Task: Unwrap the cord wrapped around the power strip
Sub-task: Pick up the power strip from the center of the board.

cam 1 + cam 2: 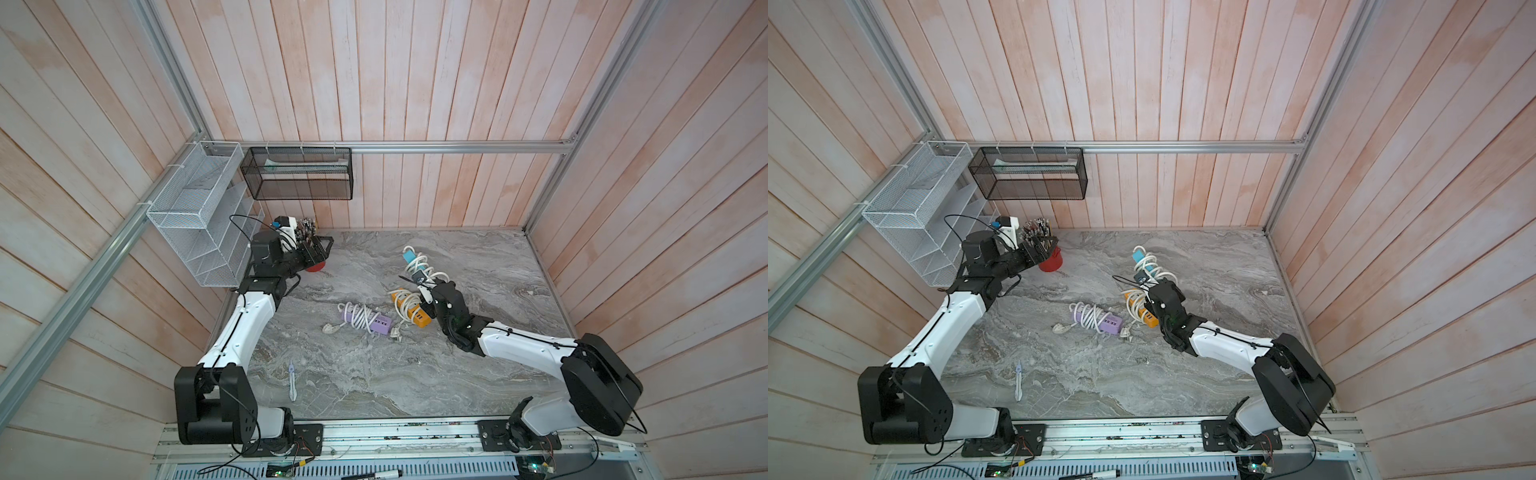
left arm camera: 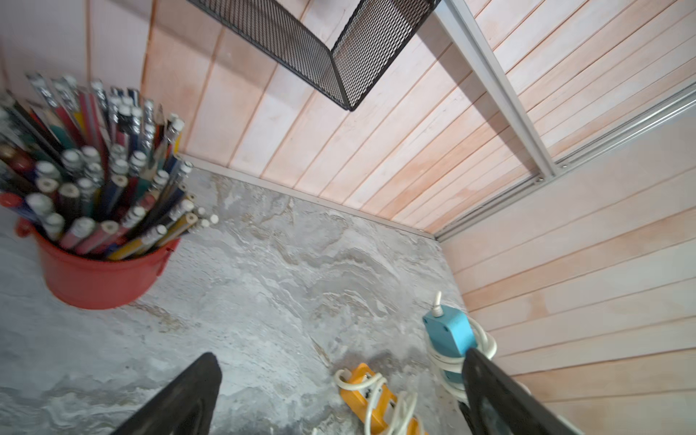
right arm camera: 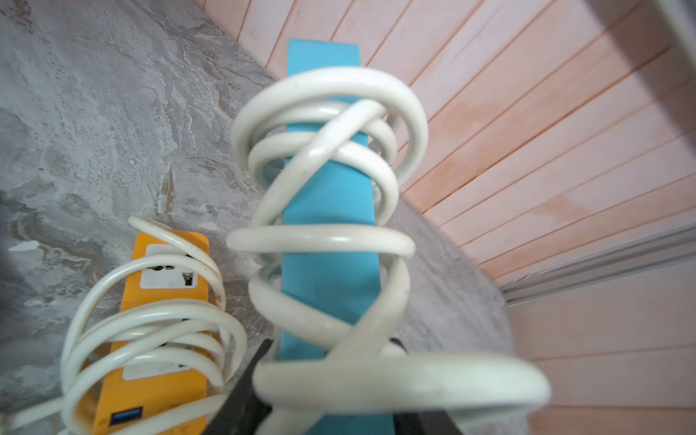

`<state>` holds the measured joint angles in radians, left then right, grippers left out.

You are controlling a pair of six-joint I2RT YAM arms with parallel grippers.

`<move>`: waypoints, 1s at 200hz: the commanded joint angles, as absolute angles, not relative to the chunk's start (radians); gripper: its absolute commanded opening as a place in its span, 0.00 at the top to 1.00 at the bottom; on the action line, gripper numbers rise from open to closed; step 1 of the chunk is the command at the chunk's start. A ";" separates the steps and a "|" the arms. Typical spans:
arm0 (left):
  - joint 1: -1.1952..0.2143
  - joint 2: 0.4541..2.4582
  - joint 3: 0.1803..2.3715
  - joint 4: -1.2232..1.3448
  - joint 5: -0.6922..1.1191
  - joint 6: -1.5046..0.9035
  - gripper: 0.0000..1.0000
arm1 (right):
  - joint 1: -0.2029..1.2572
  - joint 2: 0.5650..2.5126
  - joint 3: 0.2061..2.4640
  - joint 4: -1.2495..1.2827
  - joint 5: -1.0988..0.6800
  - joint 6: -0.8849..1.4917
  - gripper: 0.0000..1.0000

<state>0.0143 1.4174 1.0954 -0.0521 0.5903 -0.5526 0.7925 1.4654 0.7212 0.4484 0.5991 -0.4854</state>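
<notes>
At the bottom edge of both top views, on the metal rail (image 1: pixel 415 436): one black marker (image 1: pixel 376 475). Lower left of the marble table (image 1: pixel 415 374): one pale blue pen-like tool (image 1: pixel 292 382), lying flat. Centre of the table: one purple power strip (image 1: pixel 374 323), flat, wound in its own white cable. Just right of it: one orange power strip (image 1: pixel 417 316), flat, likewise wound, partly under the right arm. Above that in frame: right gripper (image 1: pixel 419 279), jaws closed partway on the near end of the blue power strip (image 1: pixel 409 254); the strip points away toward the back wall, and in the left wrist view its far end looks raised off the table. Its white cord (image 3: pixel 324 239): wrapped around the strip in several loose, crossing loops, one wide loop sagging across the gripper. Upper left of the table: left gripper (image 1: pixel 322 249), held above the surface, fingers (image 2: pixel 196 391) spread wide, nothing between them. Beneath it: one red cup (image 1: pixel 1051 261) packed with pencils. On the wall, upper left: one white wire rack (image 1: pixel 195 216) and one black mesh basket (image 1: pixel 299 174)
</notes>
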 commanded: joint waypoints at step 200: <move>-0.052 1.542 1.234 -0.290 0.962 -0.487 0.00 | 1.022 1.878 0.780 1.807 0.551 -1.634 1.00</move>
<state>-0.0517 1.5436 1.2602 -0.3660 0.8597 -0.4526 1.0229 1.8980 0.7547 1.5478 0.5743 -1.6306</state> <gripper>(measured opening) 0.998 0.431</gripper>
